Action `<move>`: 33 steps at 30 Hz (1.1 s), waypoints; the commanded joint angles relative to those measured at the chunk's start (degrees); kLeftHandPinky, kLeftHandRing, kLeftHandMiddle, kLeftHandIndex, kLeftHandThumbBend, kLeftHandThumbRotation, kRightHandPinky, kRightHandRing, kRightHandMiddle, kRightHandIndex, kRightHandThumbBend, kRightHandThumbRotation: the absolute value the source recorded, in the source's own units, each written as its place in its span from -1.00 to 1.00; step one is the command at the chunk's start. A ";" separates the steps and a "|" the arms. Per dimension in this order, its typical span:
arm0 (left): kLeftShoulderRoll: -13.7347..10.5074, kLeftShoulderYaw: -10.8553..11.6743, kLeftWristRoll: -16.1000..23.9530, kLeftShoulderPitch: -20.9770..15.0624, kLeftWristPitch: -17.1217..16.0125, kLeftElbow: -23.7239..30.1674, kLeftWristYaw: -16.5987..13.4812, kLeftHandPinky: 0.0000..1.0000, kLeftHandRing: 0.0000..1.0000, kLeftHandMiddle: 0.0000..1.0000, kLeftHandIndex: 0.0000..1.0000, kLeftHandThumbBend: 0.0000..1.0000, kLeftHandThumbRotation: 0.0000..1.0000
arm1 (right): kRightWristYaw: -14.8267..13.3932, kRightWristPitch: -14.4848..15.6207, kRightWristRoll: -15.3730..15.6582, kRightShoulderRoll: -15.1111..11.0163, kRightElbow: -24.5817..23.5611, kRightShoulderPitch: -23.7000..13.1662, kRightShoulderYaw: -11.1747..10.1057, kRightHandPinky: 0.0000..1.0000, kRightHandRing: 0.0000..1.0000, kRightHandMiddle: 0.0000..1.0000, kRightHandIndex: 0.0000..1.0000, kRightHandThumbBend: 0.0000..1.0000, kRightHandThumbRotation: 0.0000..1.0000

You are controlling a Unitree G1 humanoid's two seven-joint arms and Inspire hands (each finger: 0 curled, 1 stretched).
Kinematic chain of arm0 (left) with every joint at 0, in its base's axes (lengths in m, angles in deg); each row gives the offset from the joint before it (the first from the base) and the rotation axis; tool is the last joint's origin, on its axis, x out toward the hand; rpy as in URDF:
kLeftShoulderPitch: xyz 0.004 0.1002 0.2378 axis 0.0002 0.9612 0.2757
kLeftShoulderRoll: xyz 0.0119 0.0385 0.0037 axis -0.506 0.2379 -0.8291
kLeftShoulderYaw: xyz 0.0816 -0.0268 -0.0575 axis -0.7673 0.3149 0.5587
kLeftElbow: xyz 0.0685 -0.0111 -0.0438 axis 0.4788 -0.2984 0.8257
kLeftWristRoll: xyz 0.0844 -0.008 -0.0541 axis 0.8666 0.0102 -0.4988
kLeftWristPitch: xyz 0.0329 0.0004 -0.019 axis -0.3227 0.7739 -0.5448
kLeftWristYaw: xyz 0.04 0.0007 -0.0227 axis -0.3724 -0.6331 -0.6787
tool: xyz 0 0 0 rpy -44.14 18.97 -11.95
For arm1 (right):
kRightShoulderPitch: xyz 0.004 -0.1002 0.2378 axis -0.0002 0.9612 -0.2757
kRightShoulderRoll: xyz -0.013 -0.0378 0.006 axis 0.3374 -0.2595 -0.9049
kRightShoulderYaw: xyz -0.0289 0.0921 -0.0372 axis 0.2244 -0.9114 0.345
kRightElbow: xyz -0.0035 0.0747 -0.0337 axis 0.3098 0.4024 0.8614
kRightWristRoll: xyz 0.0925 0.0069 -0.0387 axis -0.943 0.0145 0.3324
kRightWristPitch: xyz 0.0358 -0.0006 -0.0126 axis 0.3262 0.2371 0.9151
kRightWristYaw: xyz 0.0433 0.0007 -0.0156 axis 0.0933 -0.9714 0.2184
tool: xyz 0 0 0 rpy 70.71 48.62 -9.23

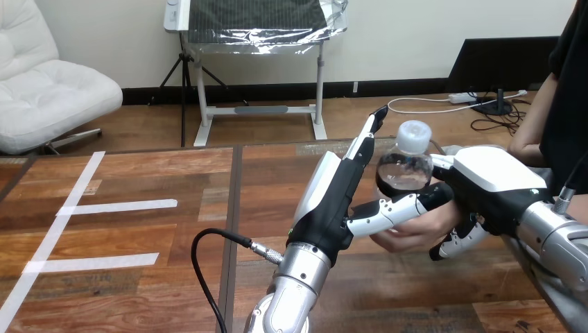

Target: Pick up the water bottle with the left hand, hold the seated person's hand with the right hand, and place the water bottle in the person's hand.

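Standing upright on the person's hand (409,234), the water bottle (404,165) sits just beside the straight, parted fingers of the left hand (326,208). The right hand (496,184) curls its fingers under the person's hand. The bottle looks light and slippery; grip mid-body.

The wooden counter (139,305) bears white tape strips (118,206) on its left side; a dark seam (234,187) runs near to far.

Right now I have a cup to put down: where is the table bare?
Bare: the table left of the left hand, around the white tape strips. Crowded: at right, the left hand, right hand, water bottle and person's hand meet.
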 commanded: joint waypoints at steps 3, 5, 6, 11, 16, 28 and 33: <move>5.40 -0.16 0.24 -0.85 -0.74 1.81 -0.50 1.00 1.00 1.00 1.00 0.98 0.31 | -0.80 -0.40 -1.37 0.03 -3.39 -1.50 -2.67 0.69 0.86 0.88 0.79 0.74 -1.00; 5.41 -0.10 0.04 -0.80 -0.80 1.77 -0.39 1.00 1.00 1.00 1.00 0.98 0.31 | -1.00 -0.51 -1.47 0.04 -3.61 -1.36 -2.78 0.69 0.85 0.87 0.79 0.74 -1.00; 5.41 -0.08 -0.03 -0.77 -0.82 1.78 -0.34 1.00 1.00 1.00 1.00 0.98 0.31 | -1.05 -0.52 -1.49 0.06 -3.69 -1.32 -2.81 0.68 0.85 0.87 0.78 0.74 -1.00; 5.35 -0.06 -0.27 -0.55 -0.64 2.15 -0.21 1.00 1.00 1.00 1.00 0.96 0.30 | -1.85 -1.03 -2.55 0.27 -4.39 -0.60 -3.70 0.66 0.83 0.85 0.77 0.77 -1.00; 5.26 -0.04 -0.18 -0.23 -0.54 2.68 -0.54 1.00 1.00 1.00 1.00 0.96 0.31 | -2.66 -0.27 -3.74 0.39 -6.99 0.94 -5.28 0.62 0.81 0.84 0.77 0.78 -1.00; 4.41 0.96 -0.04 1.27 -4.61 3.50 -2.92 1.00 1.00 1.00 1.00 0.79 0.39 | -4.89 1.05 -7.76 2.44 -17.77 7.39 -11.54 0.52 0.79 0.83 0.77 0.67 -1.00; 3.54 1.53 -0.48 1.94 -5.73 4.28 -2.92 1.00 1.00 1.00 1.00 0.74 0.47 | -4.47 3.47 -8.56 3.36 -23.18 10.03 -13.54 0.54 0.82 0.85 0.78 0.61 -0.98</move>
